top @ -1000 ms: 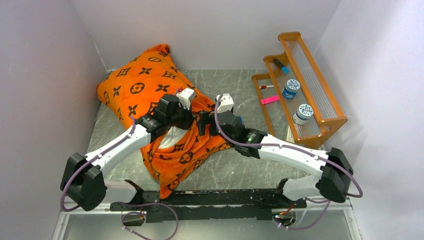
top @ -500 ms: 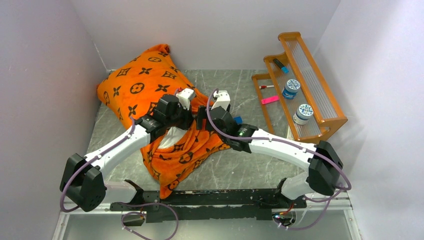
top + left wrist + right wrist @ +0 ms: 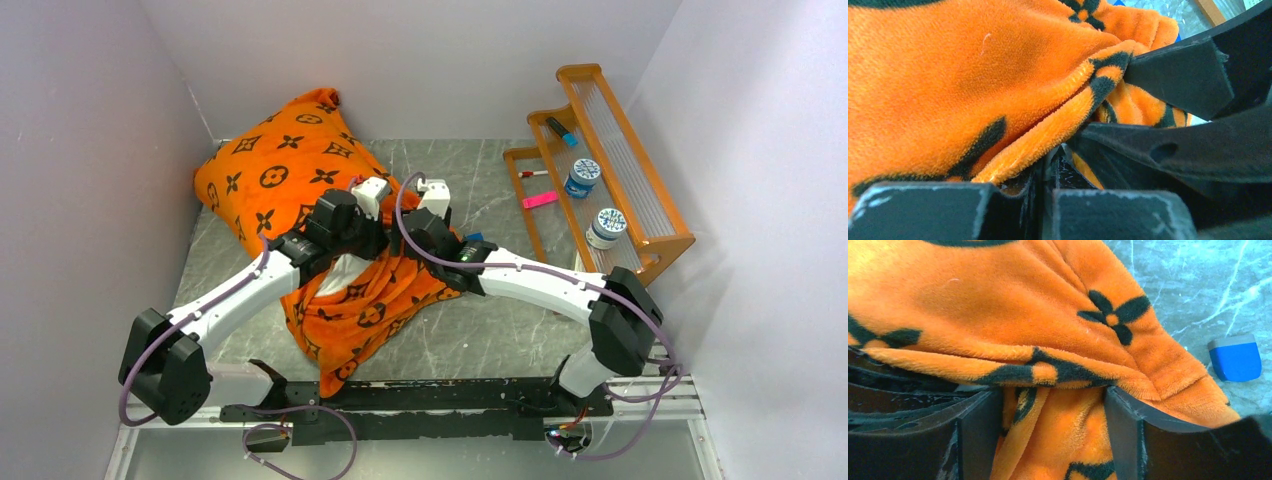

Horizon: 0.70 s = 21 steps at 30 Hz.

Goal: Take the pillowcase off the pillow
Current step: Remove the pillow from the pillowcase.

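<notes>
Right tool [image 3: 1050, 395] shifted left; pillow [image 3: 342, 271] apparently only overhead.

The pillowcase [image 3: 290, 160] is coloured bright orange and printed with dark brown flowers. The pillow [image 3: 343, 268] is seen as white.

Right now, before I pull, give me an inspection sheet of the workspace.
Surface: grey marbled table.
Job's things: pillowcase covers most of the pillow; white shows at the near opening.
Clutter: orange rack at right holding jars, a marker and a pink item; a blue block lies beside the fabric.
Grippers: left gripper shut on a pillowcase fold; right gripper open, straddling fabric next to it.
Cables: purple cable loops above the right wrist; no snag seen.
Surroundings: plain white walls on three sides.
</notes>
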Available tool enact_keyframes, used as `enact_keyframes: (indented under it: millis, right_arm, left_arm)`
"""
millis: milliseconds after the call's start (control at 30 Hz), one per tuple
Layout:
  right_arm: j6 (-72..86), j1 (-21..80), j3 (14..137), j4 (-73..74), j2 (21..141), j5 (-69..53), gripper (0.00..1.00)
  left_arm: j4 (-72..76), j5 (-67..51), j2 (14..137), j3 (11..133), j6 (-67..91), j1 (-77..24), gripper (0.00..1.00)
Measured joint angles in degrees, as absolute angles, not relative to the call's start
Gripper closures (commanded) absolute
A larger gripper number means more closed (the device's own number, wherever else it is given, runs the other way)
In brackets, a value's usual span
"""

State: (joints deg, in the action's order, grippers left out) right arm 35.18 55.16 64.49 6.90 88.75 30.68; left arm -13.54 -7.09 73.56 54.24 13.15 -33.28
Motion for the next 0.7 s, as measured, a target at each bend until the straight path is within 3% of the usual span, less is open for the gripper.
enact_keyframes:
  millis: [267,500,633,700]
  right_arm:
    - [35.1,55.2,64.9,10.8,89.9,33.9,0.56]
    - [35.2,55.3,59.0,9.6,84.9,35.8,0.88]
    - [35.9,55.5,54.0,5.9,80.7,35.7,1.00]
    - [36.5,55.5,52.1,4.4,79.2,35.6,1.00]
  left_arm:
    - [-13.5,-7.1,73.2,54.1,13.2,-33.3,0.95]
    - [-13.6,-7.8,72.7,53.9,13.3,-33.3,0.95]
    - [-14.4,-7.7,71.9,53.9,13.4,-33.4,0.95]
    - [-14.7,-7.6,71.7,53.9,13.7,-33.4,0.95]
